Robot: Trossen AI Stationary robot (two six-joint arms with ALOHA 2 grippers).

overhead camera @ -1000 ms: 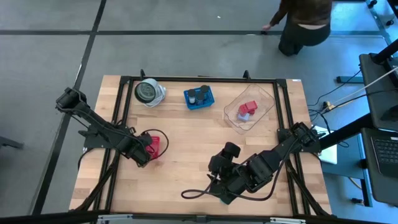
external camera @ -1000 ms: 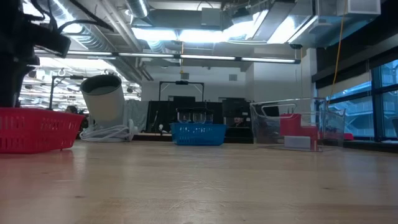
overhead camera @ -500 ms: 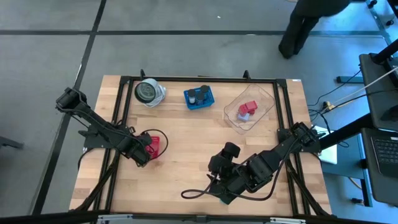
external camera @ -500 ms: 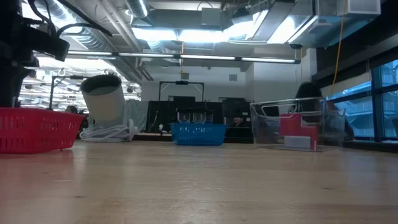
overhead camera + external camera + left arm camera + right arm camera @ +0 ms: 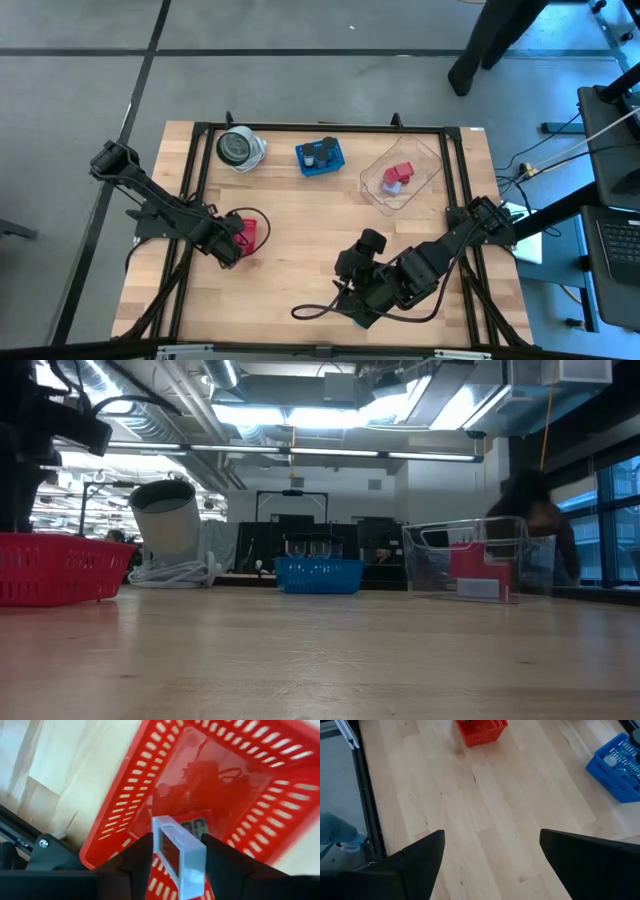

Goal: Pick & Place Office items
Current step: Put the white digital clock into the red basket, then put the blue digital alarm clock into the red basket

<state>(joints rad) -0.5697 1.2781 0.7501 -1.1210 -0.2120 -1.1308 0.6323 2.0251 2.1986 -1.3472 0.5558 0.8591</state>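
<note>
Red basket (image 5: 247, 233) at desk's (image 5: 300, 260) left side, left gripper (image 5: 176, 851) directly above it, fingers (image 5: 137, 857) opening to let go of a flat white block (image 5: 178, 854) with a red face; block on edge over the basket's open top, long axis running along the gap between the fingers. Basket interior blurred; contents not made out. Blue basket (image 5: 320, 155) at far edge, holding clear bottles with dark lids (image 5: 311, 158). Clear tub (image 5: 401, 174) far right, holding a red block (image 5: 401, 174) and a pale one (image 5: 392, 186) touching it. Grey-and-white cylinder (image 5: 240, 148) far left. Right gripper (image 5: 490, 852) high over bare desk near front centre, fingers spread wide, empty.
</note>
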